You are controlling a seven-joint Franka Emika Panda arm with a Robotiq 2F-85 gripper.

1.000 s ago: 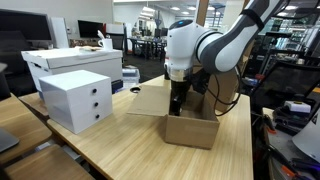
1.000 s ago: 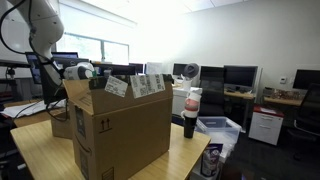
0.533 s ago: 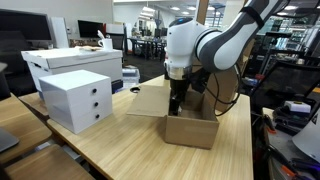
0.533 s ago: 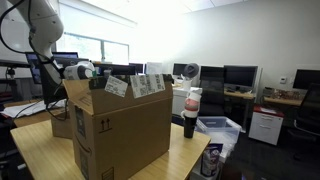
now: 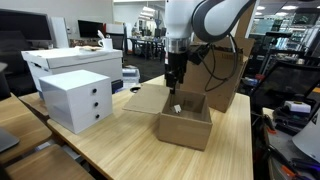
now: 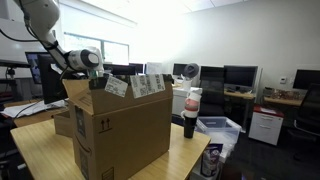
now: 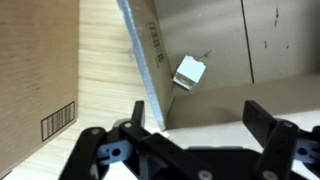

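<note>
Just above cardboard box [image 5: 184, 132], empty tool [image 5: 173, 86]

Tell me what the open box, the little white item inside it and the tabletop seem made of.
Open box: brown cardboard, matte; plain brown faces with flaps folded outward.
White item: probably paper or thin card, matte; too small to be sure.
Tabletop: pale wood or wood-look laminate, smooth; visible grain lines.

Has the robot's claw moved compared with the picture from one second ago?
Yes. The black claw has gone upward: it was down inside the open brown cardboard box, and now it hangs open above the box's rim.
</note>
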